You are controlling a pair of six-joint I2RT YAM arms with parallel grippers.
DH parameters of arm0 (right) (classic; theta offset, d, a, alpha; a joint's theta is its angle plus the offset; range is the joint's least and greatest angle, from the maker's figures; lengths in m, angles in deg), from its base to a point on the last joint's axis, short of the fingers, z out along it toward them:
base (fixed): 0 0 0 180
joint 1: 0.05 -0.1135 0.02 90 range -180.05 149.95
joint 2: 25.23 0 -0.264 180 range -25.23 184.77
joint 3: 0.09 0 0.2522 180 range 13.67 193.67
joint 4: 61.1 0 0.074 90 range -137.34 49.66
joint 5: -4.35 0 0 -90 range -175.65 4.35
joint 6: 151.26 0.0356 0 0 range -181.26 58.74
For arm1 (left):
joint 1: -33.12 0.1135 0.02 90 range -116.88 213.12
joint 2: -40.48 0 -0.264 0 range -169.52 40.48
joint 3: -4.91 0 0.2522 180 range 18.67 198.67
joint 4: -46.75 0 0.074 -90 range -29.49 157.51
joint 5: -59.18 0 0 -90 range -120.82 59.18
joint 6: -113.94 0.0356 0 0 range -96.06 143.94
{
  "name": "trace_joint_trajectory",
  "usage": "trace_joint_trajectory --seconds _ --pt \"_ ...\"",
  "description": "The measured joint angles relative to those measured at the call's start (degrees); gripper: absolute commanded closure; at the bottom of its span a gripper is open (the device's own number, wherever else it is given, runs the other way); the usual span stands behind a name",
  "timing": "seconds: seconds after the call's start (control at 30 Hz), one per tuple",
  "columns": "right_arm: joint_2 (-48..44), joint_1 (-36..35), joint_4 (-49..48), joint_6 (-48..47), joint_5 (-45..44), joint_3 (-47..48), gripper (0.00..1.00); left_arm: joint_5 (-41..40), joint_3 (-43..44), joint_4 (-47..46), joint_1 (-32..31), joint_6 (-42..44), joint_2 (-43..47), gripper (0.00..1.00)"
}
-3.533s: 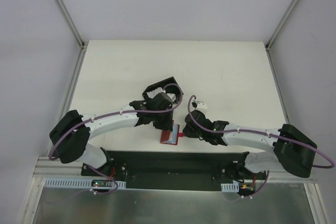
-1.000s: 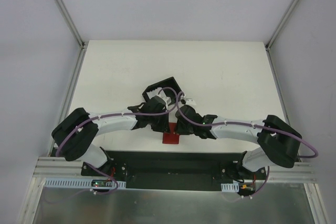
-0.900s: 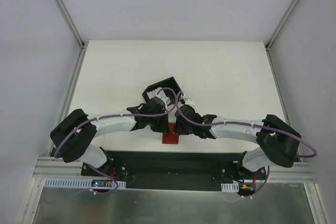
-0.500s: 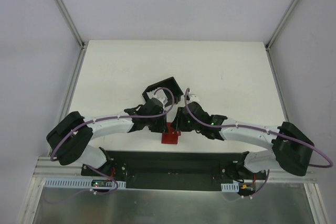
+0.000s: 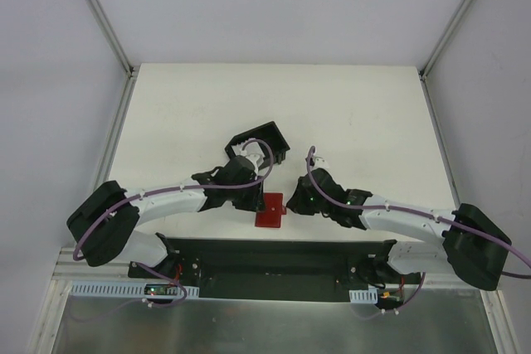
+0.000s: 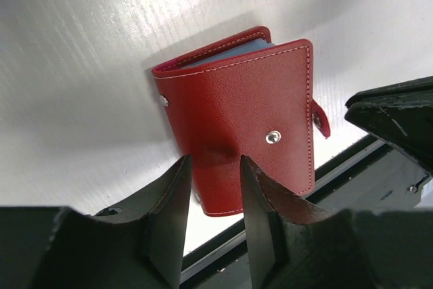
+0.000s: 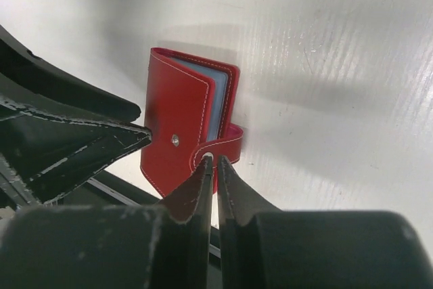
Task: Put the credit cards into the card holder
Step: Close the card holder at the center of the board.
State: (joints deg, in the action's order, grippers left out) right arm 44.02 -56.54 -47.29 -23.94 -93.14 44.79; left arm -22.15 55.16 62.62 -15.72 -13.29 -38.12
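Left wrist view: the left gripper (image 6: 213,162) stands part spread over the near end of the closed card holder (image 6: 243,113), pinching nothing. The right gripper (image 7: 211,159) has its fingers pressed almost together, tips at the snap tab (image 7: 226,141); whether they nip it cannot be told. The holder lies at the table's (image 5: 332,113) near edge, between the arms. A second ago both wrists crowded over it; the right one now sits farther right.
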Motion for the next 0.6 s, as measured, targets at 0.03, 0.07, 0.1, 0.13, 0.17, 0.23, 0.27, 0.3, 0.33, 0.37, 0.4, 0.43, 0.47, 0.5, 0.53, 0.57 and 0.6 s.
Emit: trace_joint_trajectory --seconds 0.03,0.07,0.1,0.13,0.17,0.23,0.27,0.3,0.33,0.37,0.4,0.43,0.47,0.5,0.53,0.57,0.6 --pt "0.0 0.0 0.1 0.1 0.3 0.0 0.94 0.0 -0.1 0.0 -0.1 0.3 0.0 0.65" --pt "0.0 0.0 -0.1 0.2 0.4 0.0 0.93 0.0 -0.3 -0.1 -0.3 0.5 0.0 0.64" --pt "0.0 0.0 -0.2 0.2 0.7 0.0 0.94 0.0 -0.5 -0.1 -0.4 0.6 0.0 0.64" --pt "0.0 0.0 -0.3 0.2 0.9 0.0 0.94 0.0 -0.8 -0.1 -0.7 0.7 0.0 0.63" --pt "0.1 0.0 -0.5 0.2 1.0 0.0 0.94 0.0 -1.1 0.0 -1.1 0.7 0.0 0.62" --pt "0.7 0.0 -0.8 0.2 1.4 0.0 0.94 -0.1 -1.4 0.1 -1.6 0.7 0.0 0.60" --pt "1.0 0.0 -0.9 0.2 1.7 0.0 0.94 -0.2 -1.5 0.1 -2.0 0.7 0.0 0.59" --pt "1.4 0.0 -0.9 0.2 1.9 0.0 0.94 -0.3 -1.6 0.1 -2.4 0.7 0.0 0.58" --pt "1.7 0.0 -0.9 0.3 2.0 0.0 0.94 -0.4 -1.6 0.1 -2.9 0.7 0.0 0.58" --pt "2.0 0.0 -0.9 0.3 2.2 0.0 0.94 -0.7 -1.7 0.1 -3.2 0.7 0.0 0.58" --pt "2.3 0.0 -0.9 0.4 2.3 0.0 0.94 -1.0 -1.7 0.1 -3.5 0.7 0.0 0.57" --pt "2.5 0.0 -0.9 0.4 2.4 0.0 0.94 -1.4 -1.7 0.1 -3.8 0.7 0.0 0.58" --pt "2.8 0.0 -0.9 0.4 2.4 0.0 0.94 -1.7 -1.7 0.1 -3.9 0.7 -0.1 0.58" --pt "3.0 0.0 -0.9 0.4 2.5 0.0 0.94 -2.0 -1.7 0.1 -4.1 0.6 -0.2 0.57" --pt "3.3 0.0 -1.0 0.4 2.6 0.0 0.95 -2.3 -1.7 0.1 -4.1 0.6 -0.3 0.57" --pt "3.6 0.0 -1.2 0.4 2.7 0.0 0.95 -2.7 -1.7 0.1 -4.1 0.5 -0.6 0.58" --pt "4.0 0.0 -1.3 0.4 2.9 0.1 0.95 -3.0 -1.7 0.0 -4.1 0.3 -0.9 0.58"
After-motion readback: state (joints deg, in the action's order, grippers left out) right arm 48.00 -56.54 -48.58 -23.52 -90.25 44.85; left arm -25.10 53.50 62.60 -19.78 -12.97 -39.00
